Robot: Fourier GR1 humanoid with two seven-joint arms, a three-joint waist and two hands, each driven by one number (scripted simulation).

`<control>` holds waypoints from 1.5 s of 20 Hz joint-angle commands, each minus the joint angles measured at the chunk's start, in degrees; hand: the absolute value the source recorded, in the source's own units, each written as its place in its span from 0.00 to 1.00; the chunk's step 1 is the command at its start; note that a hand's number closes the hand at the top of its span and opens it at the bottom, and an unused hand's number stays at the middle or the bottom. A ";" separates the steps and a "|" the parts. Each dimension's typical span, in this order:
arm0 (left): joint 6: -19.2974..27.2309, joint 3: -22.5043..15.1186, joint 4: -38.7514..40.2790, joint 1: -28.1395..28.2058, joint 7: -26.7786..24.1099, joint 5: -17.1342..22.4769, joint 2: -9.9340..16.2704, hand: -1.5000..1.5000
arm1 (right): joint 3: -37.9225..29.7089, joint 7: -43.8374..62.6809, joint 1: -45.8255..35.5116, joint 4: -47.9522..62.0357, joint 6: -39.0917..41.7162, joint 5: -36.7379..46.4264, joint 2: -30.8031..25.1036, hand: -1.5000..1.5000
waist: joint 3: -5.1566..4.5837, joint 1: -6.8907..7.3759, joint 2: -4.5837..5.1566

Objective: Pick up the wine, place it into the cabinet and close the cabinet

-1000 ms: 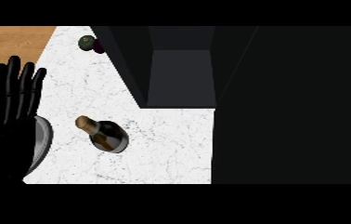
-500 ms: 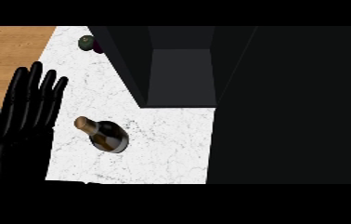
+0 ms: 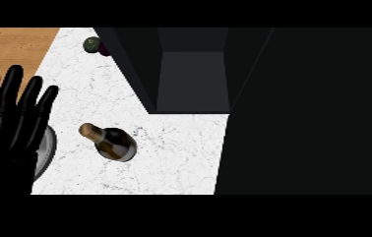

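Wine (image 3: 112, 142) sits on the white marbled bench (image 3: 174, 157), left of centre, seen steeply from above so its height is foreshortened: dark glass body, pale grey band around the lower end, tan capped neck pointing up-left toward the view's left edge. Whether it stands upright or lies tilted cannot be settled from this angle. No hand touches it. Cabinet (image 3: 193, 74) occupies the upper middle: dark walls, a grey inner floor or shelf visible through the open front. A large black mass fills the right of the view from top to bottom; it reads as the cabinet's open door or side, but its edges are lost in shadow and it hides the bench beneath. Left hand (image 3: 25, 118) enters at the left edge, black, fingers (image 3: 45, 101) straight and slightly spread, pointing up, holding nothing; its palm and wrist are cut off by the frame. Grey round rim (image 3: 48, 150), partly covered by that hand, lies just left of the wine, apart from it; most of it is hidden. Right hand does not show. Small round dark green object (image 3: 91, 44) at the bench's far end, with something purplish (image 3: 104, 49) beside it, half hidden by the cabinet wall; neither identifiable. Wooden surface (image 3: 25, 46) at upper left.
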 commanded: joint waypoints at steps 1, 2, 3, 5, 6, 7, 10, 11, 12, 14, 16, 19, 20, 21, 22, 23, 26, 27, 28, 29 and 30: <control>2.81 -2.94 -2.98 -0.47 4.42 -4.73 -1.06 0.00 | -0.08 5.43 -1.58 -6.82 -1.49 2.46 -0.68 0.00 | 0.01 0.02 0.02; 1.18 1.60 -6.30 0.58 7.13 -0.56 1.43 0.00 | 9.13 6.94 2.08 -10.58 -3.27 8.27 0.65 0.00 | -0.05 -0.11 -0.21; 2.26 -2.15 -2.89 -0.62 6.00 -4.16 -0.24 0.00 | 3.56 9.57 -1.77 -10.15 -3.19 4.27 -0.68 0.00 | -0.01 -0.10 -0.01; 3.36 1.34 2.26 -7.37 7.59 -3.12 -0.03 0.00 | 5.76 7.61 -2.63 -7.06 -4.34 6.26 0.21 0.00 | 0.00 -0.39 0.07; 2.71 1.10 -2.17 -4.86 9.08 -1.92 0.45 0.00 | 1.40 14.97 -8.16 -9.44 -5.35 3.75 -0.69 0.00 | -0.04 0.02 0.06; 3.22 0.86 -4.06 -3.25 10.14 -2.60 0.32 0.00 | 7.19 9.89 -4.42 -8.01 -5.84 8.24 0.27 0.00 | -0.02 -0.09 -0.05; 3.19 -0.80 -2.74 -3.36 9.25 -4.93 0.17 0.00 | 9.53 8.71 -1.03 -9.30 -6.36 9.05 -1.27 0.00 | -0.02 -0.38 -0.10; 3.46 -0.20 -3.10 -4.99 12.73 -4.69 0.79 0.00 | 8.04 12.84 -3.71 -11.37 -7.89 8.79 -1.37 0.00 | -0.04 -0.44 -0.14; 1.46 4.75 2.54 -4.26 5.04 -0.84 1.41 0.00 | 9.16 9.96 -3.77 -8.65 -7.93 9.11 -1.01 0.00 | -0.09 -0.51 0.03; 3.54 2.11 -0.73 -5.25 11.27 -4.55 1.16 0.00 | 10.21 10.00 -2.64 -9.17 -8.87 9.68 -1.89 0.00 | -0.01 -0.52 -0.10; 0.56 5.50 1.52 -0.98 6.05 0.64 1.90 0.00 | 11.10 10.30 -4.08 -8.13 -10.28 10.15 -1.45 0.00 | -0.08 -0.30 -0.02; 1.64 3.09 3.14 -0.81 3.60 -2.54 0.36 0.00 | 10.35 15.13 -7.80 -10.09 -12.01 11.18 -2.81 0.00 | -0.12 -0.56 -0.07; 1.08 5.73 0.21 0.27 5.71 0.19 1.49 0.00 | 14.89 11.73 -4.11 -9.26 -12.76 13.87 -2.94 0.00 | -0.10 -0.57 -0.24; 2.13 2.61 6.32 -0.91 2.13 -2.61 -0.83 0.00 | 11.06 11.55 -4.46 -10.64 -10.97 9.14 -4.99 0.00 | -0.05 -0.94 -0.04; 1.08 2.65 4.87 1.44 1.24 -2.22 -0.24 0.00 | 10.98 14.44 -8.37 -8.94 -13.39 12.07 -3.39 0.00 | -0.12 -0.46 -0.07; 1.11 1.86 2.52 2.39 3.41 -3.29 0.33 0.00 | 12.63 10.69 -3.19 -11.15 -12.14 10.97 -5.61 0.00 | -0.04 -0.71 -0.24; -0.82 2.62 7.48 5.96 -5.28 -0.21 -1.23 0.00 | 12.99 15.42 -8.74 -10.24 -14.55 12.56 -5.02 0.00 | -0.17 -0.55 -0.12; -1.21 5.30 9.61 2.73 -4.17 2.09 -0.24 0.00 | 15.00 15.26 -7.26 -11.79 -15.56 13.40 -5.10 0.00 | -0.16 -1.05 -0.17; -1.67 2.47 7.09 7.98 -5.23 0.90 -1.13 0.00 | 11.09 16.39 -10.28 -11.45 -15.23 11.86 -5.99 0.00 | -0.17 -0.46 -0.20; -1.73 7.91 8.20 2.49 -1.86 3.90 1.18 0.00 | 11.28 15.18 -7.56 -11.26 -14.39 9.99 -7.26 0.00 | -0.06 -0.53 -0.04; -3.33 5.08 11.73 7.37 -9.67 2.45 -0.41 0.00 | 13.15 13.96 -7.97 -9.89 -16.01 11.97 -6.00 0.00 | -0.12 -0.57 -0.08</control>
